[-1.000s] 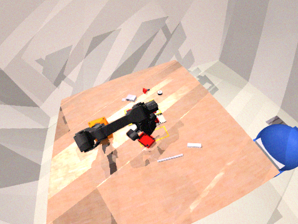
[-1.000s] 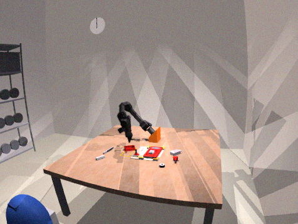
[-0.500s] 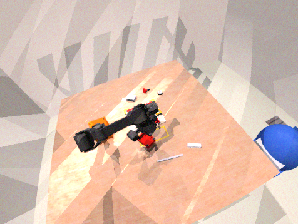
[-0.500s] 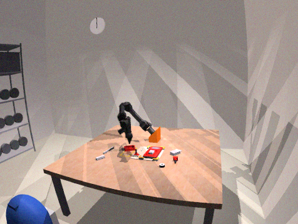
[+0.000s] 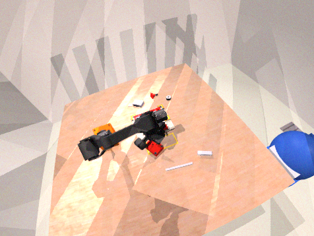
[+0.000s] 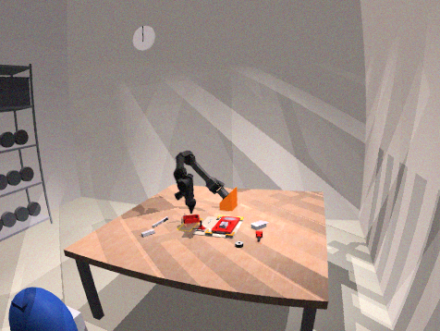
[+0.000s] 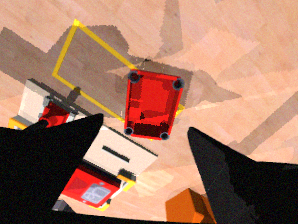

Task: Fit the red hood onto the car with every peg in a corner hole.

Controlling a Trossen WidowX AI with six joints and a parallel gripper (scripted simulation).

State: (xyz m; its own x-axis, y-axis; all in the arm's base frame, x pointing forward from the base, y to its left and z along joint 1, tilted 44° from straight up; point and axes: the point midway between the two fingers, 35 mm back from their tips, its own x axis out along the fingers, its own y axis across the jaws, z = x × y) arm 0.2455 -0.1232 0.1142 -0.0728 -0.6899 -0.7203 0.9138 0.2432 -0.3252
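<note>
hovering above the worktop [image 5: 231,171] [image 6: 277,259] [image 7: 250,40], your pincer [image 5: 157,140] [image 6: 191,213] [image 7: 146,124] is spreading its fingers wide, and you are gripping nothing between them. you are seeing the red hood [image 5: 155,148] [image 6: 190,219] [image 7: 154,102] lying on the worktop near the fingertips, its four dark-ringed corners showing in the wrist view. it is overlapping one end of the yellow outline [image 5: 177,142] [image 7: 65,47] and is lying beside the pale board [image 6: 210,222] [image 7: 122,145], off the car. the red chassis [image 6: 233,225] [image 7: 75,182] is sitting on that board among yellow corner pieces. behind your pincer, the orange bracket [image 5: 103,129] [image 6: 229,201] [image 7: 182,207] is standing by the arm's foot. on the hood's other side, a thin white bar [image 5: 179,166] [image 6: 160,222] and a short white block [image 5: 204,153] [image 6: 148,233] are lying apart from each other.
</note>
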